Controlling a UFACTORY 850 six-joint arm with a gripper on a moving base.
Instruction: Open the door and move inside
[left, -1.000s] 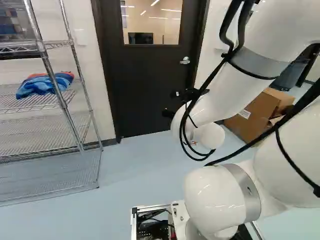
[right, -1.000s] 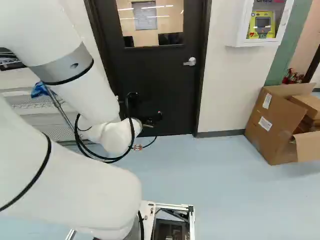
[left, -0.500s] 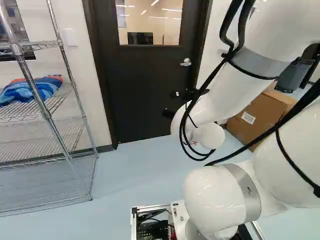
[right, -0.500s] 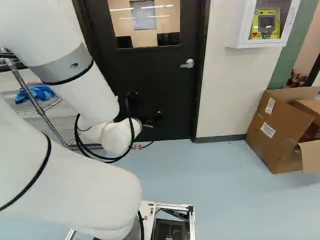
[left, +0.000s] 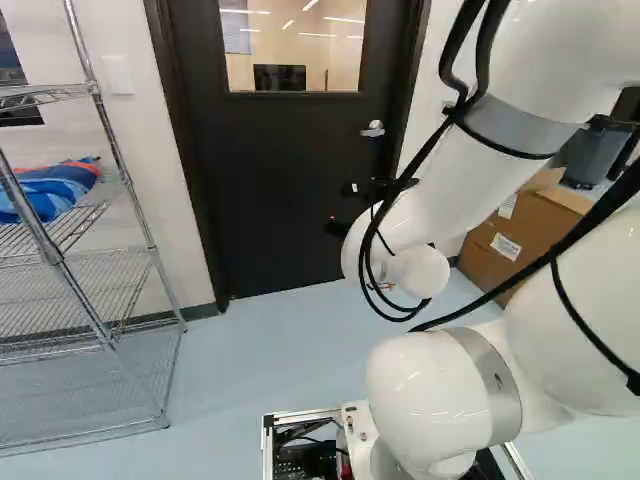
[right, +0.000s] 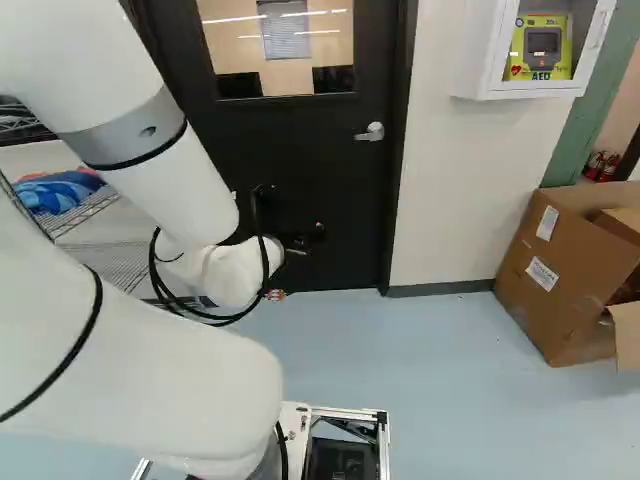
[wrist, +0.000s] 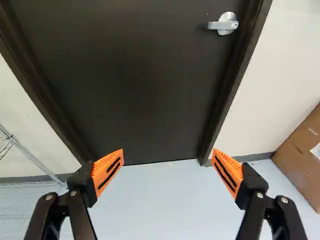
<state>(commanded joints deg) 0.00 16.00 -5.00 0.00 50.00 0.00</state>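
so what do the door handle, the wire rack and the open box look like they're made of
The door handle: probably metal, satin silver, judging by its soft sheen. The wire rack: metal, perhaps chromed, given glints on its rods. The open box: matte brown cardboard, shown by its folded-out flap.

The pincer stands spread wide before a closed dark door bearing a silver lever handle.

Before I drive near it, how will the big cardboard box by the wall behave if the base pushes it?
The flat-sided box would probably slide on the smooth floor rather than roll. Its open flap may bend easily. A smaller box inside may add weight.
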